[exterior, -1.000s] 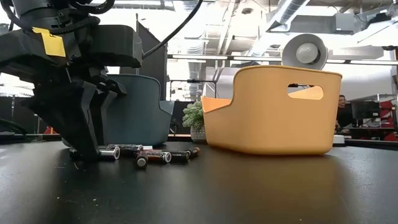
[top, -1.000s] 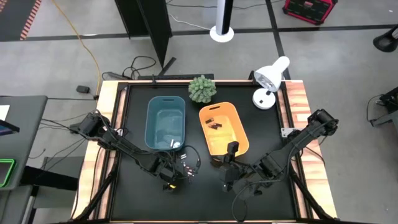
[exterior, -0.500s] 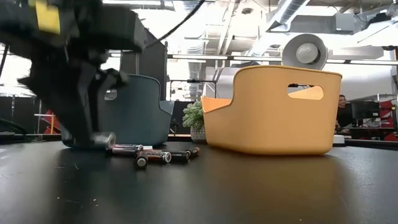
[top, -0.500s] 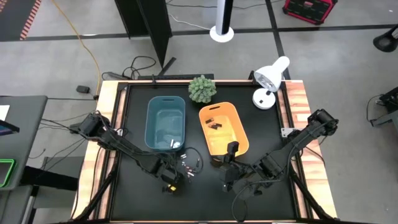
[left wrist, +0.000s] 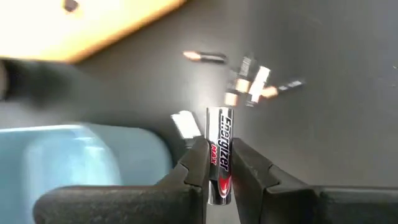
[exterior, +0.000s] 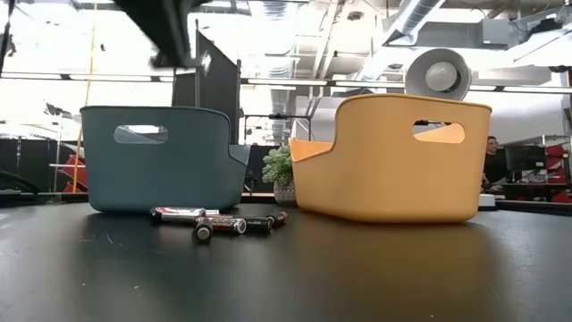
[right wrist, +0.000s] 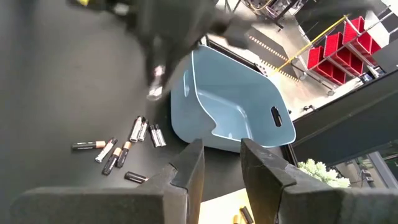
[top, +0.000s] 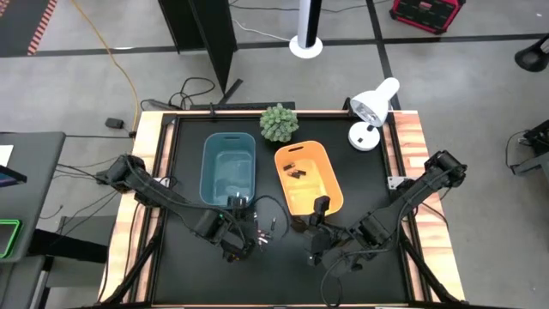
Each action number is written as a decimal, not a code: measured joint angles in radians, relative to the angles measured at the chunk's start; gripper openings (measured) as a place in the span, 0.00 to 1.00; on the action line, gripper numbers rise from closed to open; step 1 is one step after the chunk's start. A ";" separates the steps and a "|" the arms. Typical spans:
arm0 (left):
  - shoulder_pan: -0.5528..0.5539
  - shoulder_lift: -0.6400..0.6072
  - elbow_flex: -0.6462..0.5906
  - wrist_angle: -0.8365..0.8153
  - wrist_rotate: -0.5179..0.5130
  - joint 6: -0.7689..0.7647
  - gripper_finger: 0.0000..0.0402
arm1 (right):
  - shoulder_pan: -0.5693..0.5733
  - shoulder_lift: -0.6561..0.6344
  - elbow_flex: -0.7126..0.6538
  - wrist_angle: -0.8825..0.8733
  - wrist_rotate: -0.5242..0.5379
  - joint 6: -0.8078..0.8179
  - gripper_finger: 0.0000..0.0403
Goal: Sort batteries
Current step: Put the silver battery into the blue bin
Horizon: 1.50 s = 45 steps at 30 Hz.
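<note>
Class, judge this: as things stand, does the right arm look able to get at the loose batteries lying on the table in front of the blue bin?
Probably yes: the right gripper is open and empty, facing the batteries across bare table, though the left gripper beside the blue bin crowds them.

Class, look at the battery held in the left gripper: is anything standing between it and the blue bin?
Nothing visible. The left gripper, shut on a silver battery, hangs beside the blue bin near its front rim, with only air between them. The right gripper waits by the orange bin.
</note>
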 joint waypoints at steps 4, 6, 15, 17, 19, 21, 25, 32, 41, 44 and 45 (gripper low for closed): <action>0.030 -0.056 0.061 -0.105 -0.080 0.020 0.09 | 0.005 0.000 0.000 0.000 0.000 -0.002 0.30; 0.069 -0.105 0.059 -0.148 -0.103 0.017 0.09 | 0.007 0.000 0.000 0.001 0.000 -0.006 0.30; 0.400 -0.290 -0.079 -0.148 -0.006 0.188 0.09 | 0.007 0.000 0.000 0.003 0.000 -0.008 0.30; 0.491 -0.301 -0.130 -0.111 0.050 0.272 0.09 | 0.007 0.000 0.000 0.003 0.000 -0.009 0.30; 0.577 -0.304 -0.187 -0.060 0.120 0.359 0.09 | 0.007 0.000 0.000 0.003 0.000 -0.009 0.30; 0.659 -0.304 -0.247 0.003 0.201 0.437 0.09 | 0.007 0.000 0.000 0.003 0.000 -0.009 0.30; 0.795 -0.295 -0.363 0.129 0.278 0.547 0.09 | 0.007 0.000 0.000 0.003 0.000 -0.009 0.30; 0.941 -0.296 -0.470 0.286 0.388 0.677 0.09 | 0.007 0.000 0.000 0.009 0.000 -0.021 0.30; 1.011 -0.296 -0.492 0.378 0.474 0.730 0.09 | 0.005 0.000 0.000 0.012 0.000 -0.025 0.30; 1.011 -0.296 -0.492 0.420 0.476 0.730 0.11 | 0.005 0.000 0.000 0.016 0.000 -0.025 0.30; 1.011 -0.296 -0.492 0.431 0.476 0.730 0.14 | 0.005 0.000 0.000 0.016 0.000 -0.025 0.30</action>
